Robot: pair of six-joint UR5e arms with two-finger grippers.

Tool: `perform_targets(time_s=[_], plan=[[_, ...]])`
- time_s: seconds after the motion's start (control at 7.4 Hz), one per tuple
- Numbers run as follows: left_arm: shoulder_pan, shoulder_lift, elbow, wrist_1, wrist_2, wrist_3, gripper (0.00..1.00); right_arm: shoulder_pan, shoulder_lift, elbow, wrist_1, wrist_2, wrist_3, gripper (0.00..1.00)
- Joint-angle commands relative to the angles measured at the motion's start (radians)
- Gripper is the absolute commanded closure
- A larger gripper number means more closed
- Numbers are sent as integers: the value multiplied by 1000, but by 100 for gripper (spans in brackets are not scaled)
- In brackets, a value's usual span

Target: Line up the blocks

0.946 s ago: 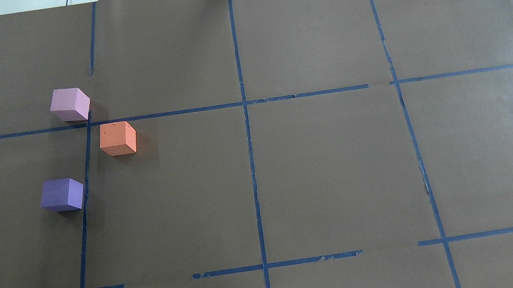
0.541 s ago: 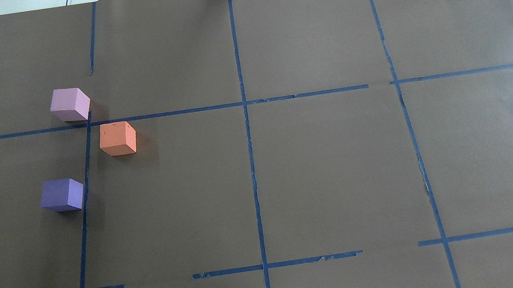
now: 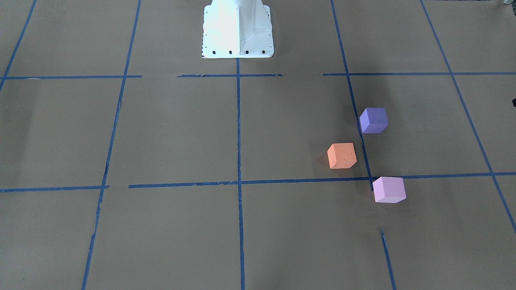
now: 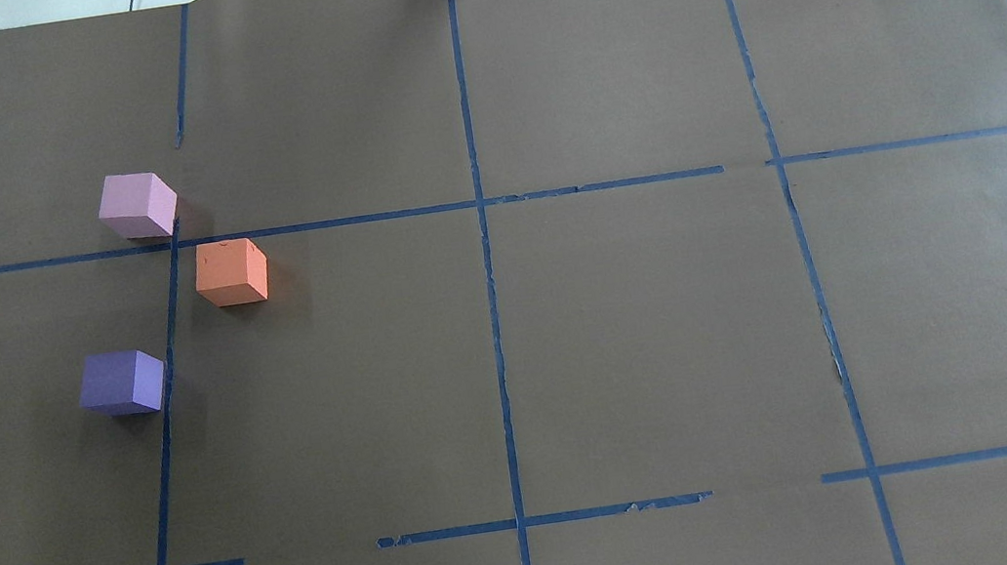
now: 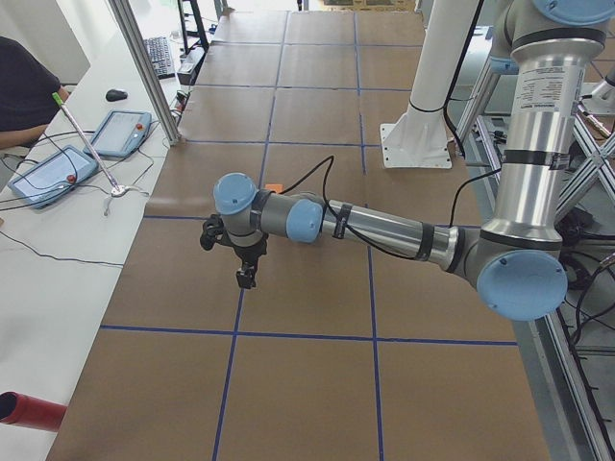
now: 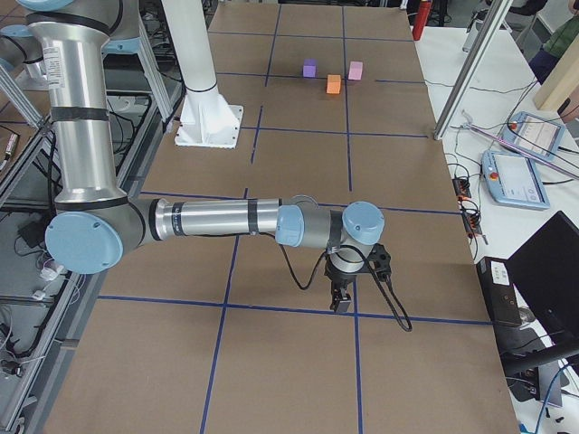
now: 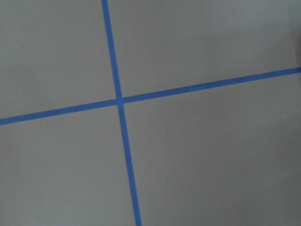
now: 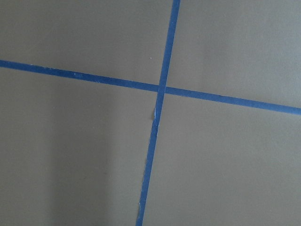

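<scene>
Because my left gripper (image 5: pixel 247 279) and right gripper (image 6: pixel 342 298) show only side-on, I cannot tell if either is apart or together. Nothing's begun, I judge: orange block (image 4: pixel 231 272), purple block (image 4: pixel 121 382) and pink block (image 4: pixel 137 205) sit staggered on the robot's left, apart. Next, the left arm (image 5: pixel 384 226) should reach one. Matte, foam-like cubes; brown paper (image 4: pixel 651 350), blue tape (image 4: pixel 494 323).

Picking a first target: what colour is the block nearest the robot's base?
That block is dark violet-purple, clearest in the overhead exterior view.
</scene>
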Motion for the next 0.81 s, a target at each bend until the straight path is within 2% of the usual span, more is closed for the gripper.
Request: perform_targets(time_s=[0.0, 0.14, 0.41, 0.54, 0.68], plan=[[130, -114, -7, -6, 1, -207, 0, 0, 0, 0, 0, 0, 0, 0], [170, -162, 0, -22, 1, -292, 0, 0, 0, 0, 0, 0, 0, 0], [285, -178, 8, -186, 1, -497, 0, 0, 0, 0, 0, 0, 0, 0], [332, -201, 14, -200, 8, -533, 0, 0, 0, 0, 0, 0, 0, 0], [394, -230, 37, -196, 71, -540, 0, 0, 0, 0, 0, 0, 0, 0]])
